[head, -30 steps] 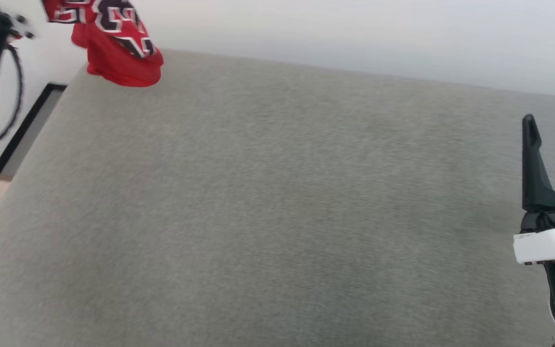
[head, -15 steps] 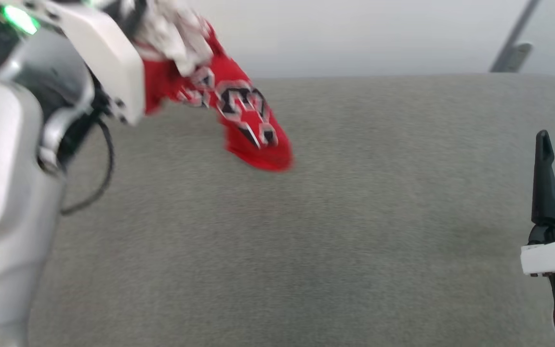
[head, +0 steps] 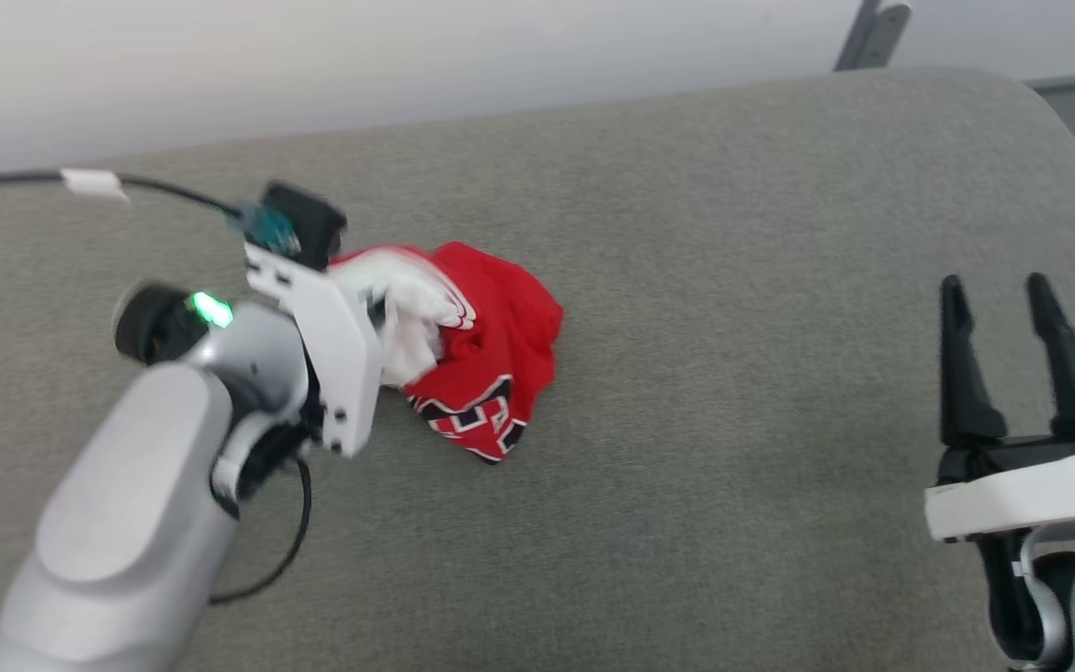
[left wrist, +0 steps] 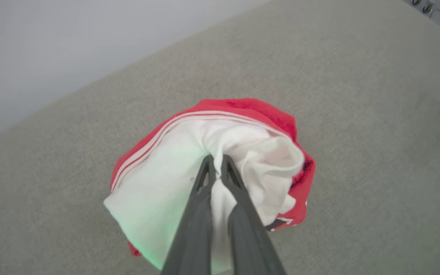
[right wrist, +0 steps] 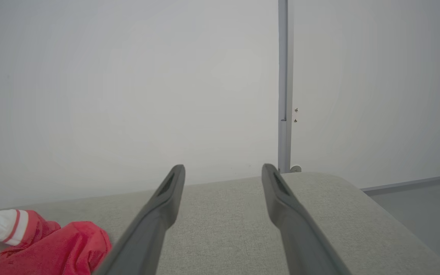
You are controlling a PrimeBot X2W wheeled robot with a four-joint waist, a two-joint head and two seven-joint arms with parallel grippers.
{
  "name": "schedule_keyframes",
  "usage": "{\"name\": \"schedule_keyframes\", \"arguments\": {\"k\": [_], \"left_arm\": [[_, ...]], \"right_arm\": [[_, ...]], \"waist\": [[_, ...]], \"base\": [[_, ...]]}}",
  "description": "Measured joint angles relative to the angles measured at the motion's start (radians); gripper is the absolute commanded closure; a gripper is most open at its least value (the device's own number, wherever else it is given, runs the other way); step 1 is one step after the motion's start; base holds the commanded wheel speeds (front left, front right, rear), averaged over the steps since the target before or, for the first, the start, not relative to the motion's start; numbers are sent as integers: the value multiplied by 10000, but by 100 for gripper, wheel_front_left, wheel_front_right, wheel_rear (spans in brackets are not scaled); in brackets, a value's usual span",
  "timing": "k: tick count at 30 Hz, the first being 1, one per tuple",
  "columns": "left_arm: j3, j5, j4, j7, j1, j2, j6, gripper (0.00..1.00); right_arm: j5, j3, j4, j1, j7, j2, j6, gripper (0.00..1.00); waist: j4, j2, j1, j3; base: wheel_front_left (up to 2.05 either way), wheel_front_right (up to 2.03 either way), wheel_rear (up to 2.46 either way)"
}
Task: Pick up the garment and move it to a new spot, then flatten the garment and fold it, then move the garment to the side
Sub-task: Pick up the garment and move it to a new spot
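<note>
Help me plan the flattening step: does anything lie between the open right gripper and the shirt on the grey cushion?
Nothing visible does. Only bare grey cushion lies between the right gripper and the shirt. The left gripper, shut on the shirt's white sleeve, is on the shirt's other side.

Bunched garment [head: 491,355] on grey cushion [head: 733,280], right pincer [head: 995,294] well apart.

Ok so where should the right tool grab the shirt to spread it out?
Probably the red bunched edge of the garment facing the right tool, coming low from the robot's right. The left tool pinches the white sleeve on the far side, leaving those red folds free.
</note>
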Motion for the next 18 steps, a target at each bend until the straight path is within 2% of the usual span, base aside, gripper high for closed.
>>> {"name": "schedule_keyframes", "arguments": {"k": [10,15,16,17,18], "left_arm": [[-754,4,2592,-660,410,-360,-278,100],[-949,-15,3375,-922,394,-564,-360,100],[-984,-33,3528,-974,364,-591,-374,97],[-1022,-42,3626,-1093,339,-606,-412,61],[-1041,-65,3707,-1197,324,-619,-433,36]], "right_arm": [[46,508,608,-303,-410,2,0,0],[104,537,732,-322,-466,-35,0,0],[105,539,754,-326,-495,-40,0,0],[105,539,765,-330,-506,-44,0,0],[105,537,782,-330,-510,-59,0,0]], "waist": [[-510,0,0,241],[-538,0,0,209],[-530,0,0,184],[-518,0,0,159],[-495,0,0,130]], "base": [[0,0,0],[0,0,0],[0,0,0],[0,0,0],[0,0,0]]}}
